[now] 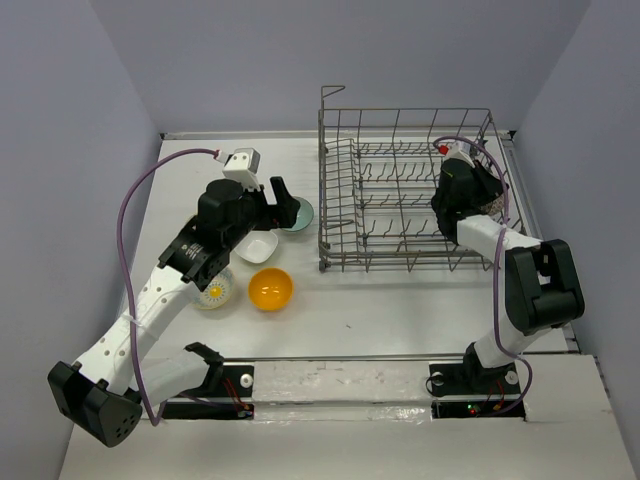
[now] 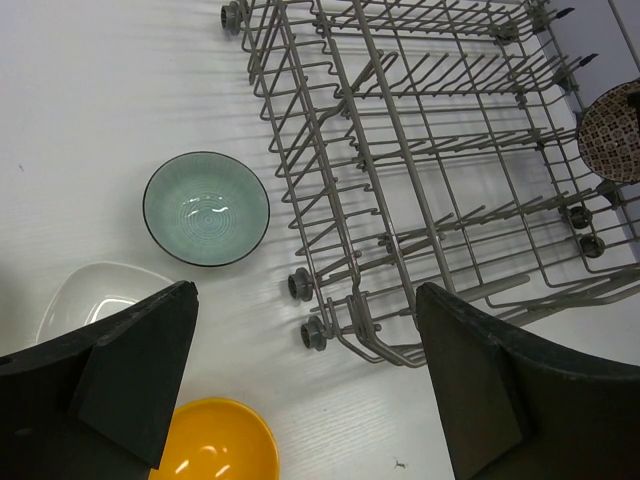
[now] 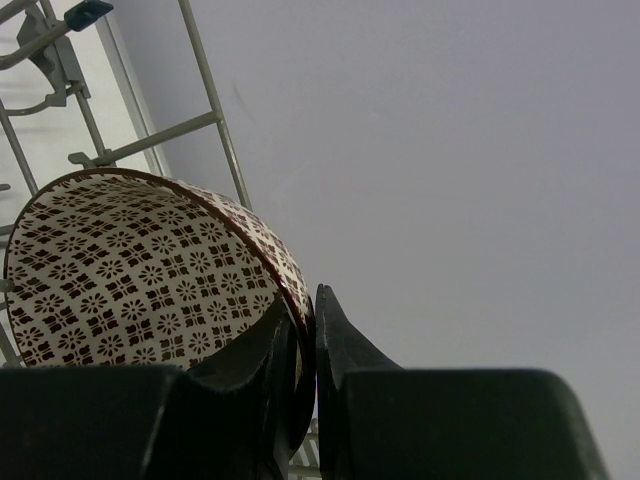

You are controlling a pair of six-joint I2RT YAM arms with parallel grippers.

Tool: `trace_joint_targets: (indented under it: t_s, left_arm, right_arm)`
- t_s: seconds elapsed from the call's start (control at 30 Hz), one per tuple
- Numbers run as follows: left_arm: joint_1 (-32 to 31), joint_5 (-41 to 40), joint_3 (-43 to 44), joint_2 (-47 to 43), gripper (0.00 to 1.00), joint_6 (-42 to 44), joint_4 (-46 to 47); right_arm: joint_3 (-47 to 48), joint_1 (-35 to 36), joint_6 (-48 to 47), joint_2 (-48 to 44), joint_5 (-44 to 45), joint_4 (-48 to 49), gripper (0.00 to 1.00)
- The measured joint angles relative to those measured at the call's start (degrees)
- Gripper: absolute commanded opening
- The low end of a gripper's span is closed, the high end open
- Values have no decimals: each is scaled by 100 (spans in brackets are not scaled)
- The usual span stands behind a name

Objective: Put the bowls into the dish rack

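The grey wire dish rack (image 1: 410, 190) stands at the back right and also shows in the left wrist view (image 2: 430, 150). My right gripper (image 3: 305, 340) is inside the rack's right end (image 1: 470, 195), shut on the rim of the brown-speckled bowl (image 3: 140, 270), which is tilted on edge. My left gripper (image 2: 305, 380) (image 1: 280, 205) is open and empty above the table, left of the rack. Near it lie the pale teal bowl (image 2: 206, 208), the white squarish bowl (image 2: 100, 300) and the orange-yellow bowl (image 2: 215, 440). The yellow-flower bowl (image 1: 213, 292) is partly under my left arm. The yellow-and-white bowl is out of view.
The rack's small wheels (image 2: 300, 285) and left wall sit close to my left gripper's right finger (image 2: 500, 390). Grey walls enclose the table on three sides. A purple cable (image 1: 135, 200) loops off the left arm.
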Motion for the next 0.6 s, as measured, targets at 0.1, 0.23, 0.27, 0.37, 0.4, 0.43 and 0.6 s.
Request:
trace_joint_targets:
  t_s: [0.1, 0.23, 0.27, 0.37, 0.4, 0.43, 0.6]
  left_arm:
    - [-4, 2, 0, 0, 99, 0, 0]
    - [-7, 2, 0, 0, 99, 0, 0]
    - [-9, 2, 0, 0, 99, 0, -2]
    - [-24, 2, 0, 0, 99, 0, -2]
    - [-35, 7, 0, 0, 99, 0, 0]
    - [-42, 7, 0, 0, 99, 0, 0]
    - [-42, 7, 0, 2, 99, 0, -2]
  right_arm:
    - [-7, 0, -17, 0, 2, -31, 1]
    - [-7, 0, 7, 0, 24, -94, 1]
    - [-7, 0, 15, -2, 31, -105, 1]
    - [-7, 0, 83, 0, 46, -157, 1]
    - [-7, 0, 105, 0, 48, -188, 1]
    - [-7, 0, 127, 0, 52, -221, 1]
    - [-4, 0, 317, 13, 76, -442, 2]
